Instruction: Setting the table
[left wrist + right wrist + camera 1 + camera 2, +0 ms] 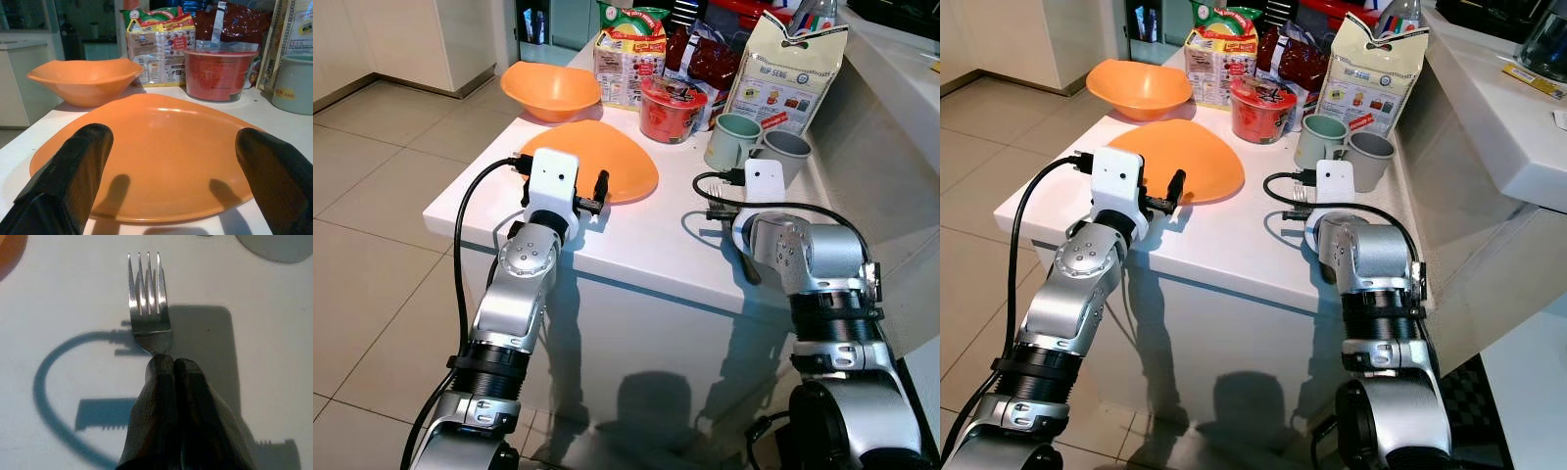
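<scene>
An orange plate [612,157] lies on the white table [646,250], with an orange bowl [551,90] behind it. My left gripper [173,134] is open at the plate's near edge, both fingers above the plate, and holds nothing. My right gripper [168,363] is shut on the handle of a metal fork [146,303]. The fork's tines point away from me just above the bare table top, to the right of the plate. My right wrist [766,186] is in front of two mugs.
A pale green mug [732,140] and a grey mug [785,155] stand at the table's right. A red noodle cup [672,108], noodle packs [628,59] and a paper bag [788,69] crowd the back. A white counter [901,78] runs along the right.
</scene>
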### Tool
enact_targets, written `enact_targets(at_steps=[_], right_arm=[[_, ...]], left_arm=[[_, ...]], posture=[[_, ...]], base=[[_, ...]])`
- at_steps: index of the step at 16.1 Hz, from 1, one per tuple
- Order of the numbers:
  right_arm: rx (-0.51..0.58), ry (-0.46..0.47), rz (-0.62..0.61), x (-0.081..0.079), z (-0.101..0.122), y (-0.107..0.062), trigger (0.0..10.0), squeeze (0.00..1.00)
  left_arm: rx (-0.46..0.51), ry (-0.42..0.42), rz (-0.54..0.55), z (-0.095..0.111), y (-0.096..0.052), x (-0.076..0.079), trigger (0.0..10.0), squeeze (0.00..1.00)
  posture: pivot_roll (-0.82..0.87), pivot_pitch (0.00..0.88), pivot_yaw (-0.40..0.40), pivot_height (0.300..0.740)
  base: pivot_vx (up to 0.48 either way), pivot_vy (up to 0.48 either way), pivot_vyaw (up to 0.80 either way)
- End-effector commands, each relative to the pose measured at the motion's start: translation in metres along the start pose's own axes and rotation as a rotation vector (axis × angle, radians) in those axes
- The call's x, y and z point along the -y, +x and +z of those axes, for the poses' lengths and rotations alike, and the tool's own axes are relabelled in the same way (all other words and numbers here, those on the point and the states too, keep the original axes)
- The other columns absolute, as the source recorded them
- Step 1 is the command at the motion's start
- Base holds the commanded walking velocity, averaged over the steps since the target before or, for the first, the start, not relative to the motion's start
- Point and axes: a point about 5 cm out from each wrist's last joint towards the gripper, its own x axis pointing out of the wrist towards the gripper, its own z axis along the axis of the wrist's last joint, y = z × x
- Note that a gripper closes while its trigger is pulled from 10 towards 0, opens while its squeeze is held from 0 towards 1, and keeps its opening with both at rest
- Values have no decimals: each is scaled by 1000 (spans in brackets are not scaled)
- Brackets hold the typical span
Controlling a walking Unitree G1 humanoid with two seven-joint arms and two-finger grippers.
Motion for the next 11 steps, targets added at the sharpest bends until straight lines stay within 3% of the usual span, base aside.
enact_targets(at_steps=[1, 7, 11], right_arm=[[-157, 14, -7, 7, -22, 7, 10000, 0], [-71, 24, 49, -2, -9, 2, 10000, 0], [46, 109, 124, -12, 9, -6, 10000, 0]], left_arm=[[16, 5, -7, 5, -1, 4, 10000, 0], [16, 13, -11, 6, 0, 3, 10000, 0], [16, 19, -15, 7, 0, 2, 10000, 0]], posture=[[121, 0, -163, 740], [128, 0, -153, 740], [137, 0, -140, 740]], base=[[0, 0, 0], [0, 0, 0], [0, 0, 0]])
